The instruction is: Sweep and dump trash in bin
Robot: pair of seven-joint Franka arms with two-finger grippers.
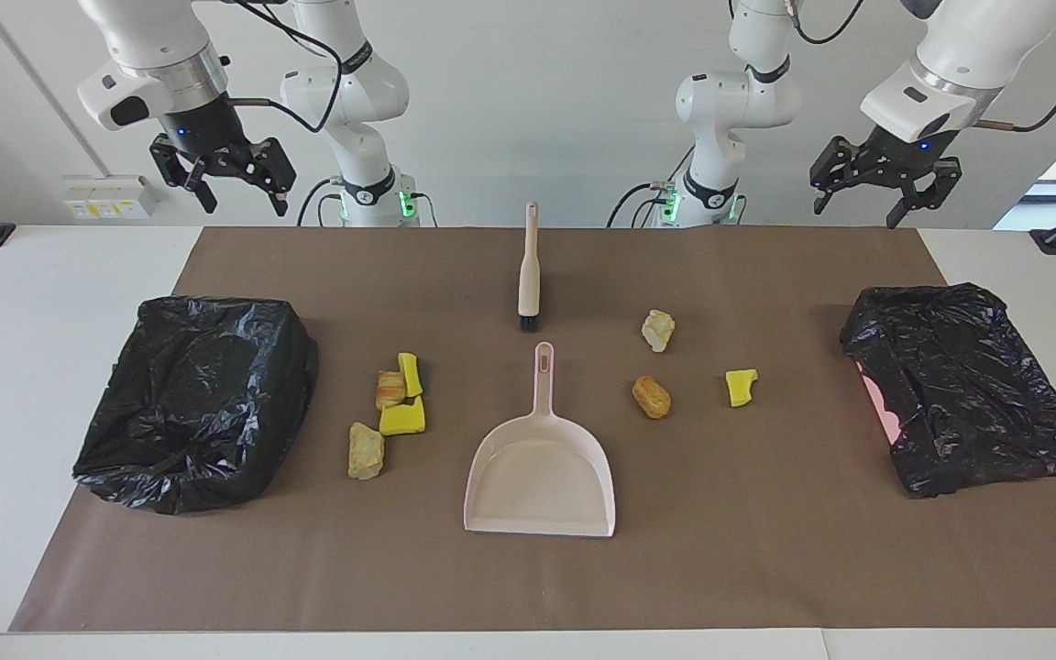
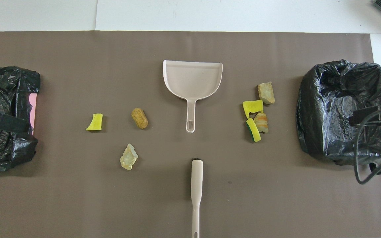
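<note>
Trash (image 1: 392,403): seven scraps on brown mat (image 1: 766,550) flanking dustpan (image 1: 542,481), brush (image 1: 529,270) nearer robots, bins (image 1: 193,399) at both ends; left tool (image 1: 863,203) and right tool (image 1: 244,197) raised, wide, empty.

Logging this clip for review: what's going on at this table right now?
Nothing is being handled yet. The left gripper and right gripper both hang open in the air, each near its own arm's end of the table. The dustpan and brush lie untouched at the middle of the brown mat. Seven scraps of trash sit loose: four clustered toward the right arm's end, three toward the left arm's. A black-bagged bin stands at each end.
</note>
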